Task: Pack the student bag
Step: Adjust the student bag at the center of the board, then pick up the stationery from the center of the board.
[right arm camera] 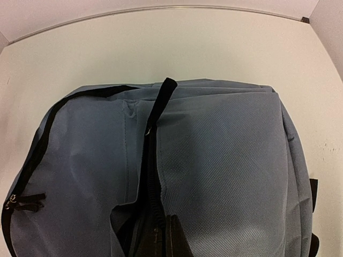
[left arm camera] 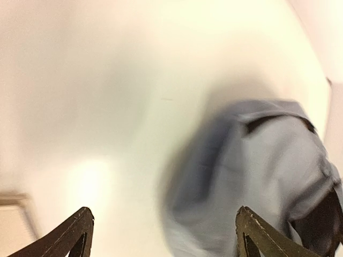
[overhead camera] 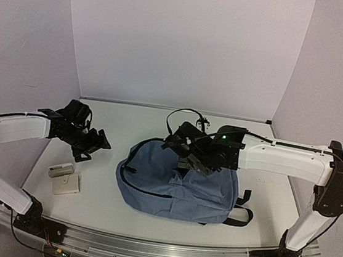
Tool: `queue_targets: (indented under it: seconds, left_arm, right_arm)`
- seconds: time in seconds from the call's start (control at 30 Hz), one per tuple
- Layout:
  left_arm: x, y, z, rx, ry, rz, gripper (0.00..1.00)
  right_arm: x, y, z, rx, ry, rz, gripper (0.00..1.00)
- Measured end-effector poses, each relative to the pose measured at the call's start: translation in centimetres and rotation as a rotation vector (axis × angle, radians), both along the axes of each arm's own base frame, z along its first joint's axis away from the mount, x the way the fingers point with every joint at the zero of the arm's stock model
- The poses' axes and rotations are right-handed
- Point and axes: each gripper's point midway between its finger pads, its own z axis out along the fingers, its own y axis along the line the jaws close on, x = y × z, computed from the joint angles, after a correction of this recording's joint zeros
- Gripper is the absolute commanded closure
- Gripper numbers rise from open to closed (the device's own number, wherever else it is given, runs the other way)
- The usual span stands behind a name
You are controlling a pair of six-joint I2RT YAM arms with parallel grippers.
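Note:
The slate-blue student bag (overhead camera: 177, 185) lies flat in the middle of the table, with its black straps at the right. My right gripper (overhead camera: 188, 158) is down on the bag's upper edge. In the right wrist view it (right arm camera: 161, 233) is shut on the bag's black zipper edge (right arm camera: 151, 176), and the fabric beside it gapes to show dark lining. My left gripper (overhead camera: 94, 143) hovers over the table to the left of the bag. Its jaws (left arm camera: 163, 235) are wide open and empty. That view is blurred, with the bag (left arm camera: 273, 171) at its right.
A small grey-white case (overhead camera: 61, 170) and a flat beige pad (overhead camera: 67, 184) lie at the near left of the table. The pad's corner shows in the left wrist view (left arm camera: 13, 222). White walls enclose the table on three sides.

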Motion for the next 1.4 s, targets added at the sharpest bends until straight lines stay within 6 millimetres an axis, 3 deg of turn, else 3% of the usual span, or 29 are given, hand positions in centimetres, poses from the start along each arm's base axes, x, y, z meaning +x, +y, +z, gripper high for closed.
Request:
queue_targets:
  seconds: [0.23, 0.37, 0.5, 0.63, 0.87, 1.2, 1.4]
  left_arm:
    - [-2.7, 9.4, -3.7, 0.072, 0.148, 0.325, 0.00]
    - [-4.6, 12.9, -4.6, 0.053, 0.173, 0.513, 0.00]
    - [-5.1, 14.4, -4.5, 0.020, 0.163, 0.614, 0.00]
    - [-5.2, 16.2, -5.7, 0.016, 0.192, 0.700, 0.00]
    - [-4.9, 17.4, -6.8, 0.024, 0.197, 0.746, 0.00]
    - [-2.2, 18.2, -8.3, 0.084, 0.153, 0.689, 0.00]
    - [1.8, 18.5, -7.5, 0.120, 0.051, 0.609, 0.03]
  right_arm:
    - [0.0, 0.1, 0.1, 0.018, -0.010, 0.012, 1.00]
    - [-0.1, 0.1, 0.2, 0.027, -0.012, 0.017, 1.00]
    - [-0.1, 0.0, 0.3, 0.035, -0.016, 0.019, 1.00]
    - [-0.2, 0.1, 0.2, 0.047, -0.016, 0.023, 1.00]
    - [-0.2, 0.2, 0.3, 0.062, -0.017, 0.028, 1.00]
    - [-0.4, 0.5, 0.2, 0.066, -0.006, 0.049, 1.00]
    - [-0.5, 0.8, 0.1, 0.075, 0.007, 0.058, 1.00]
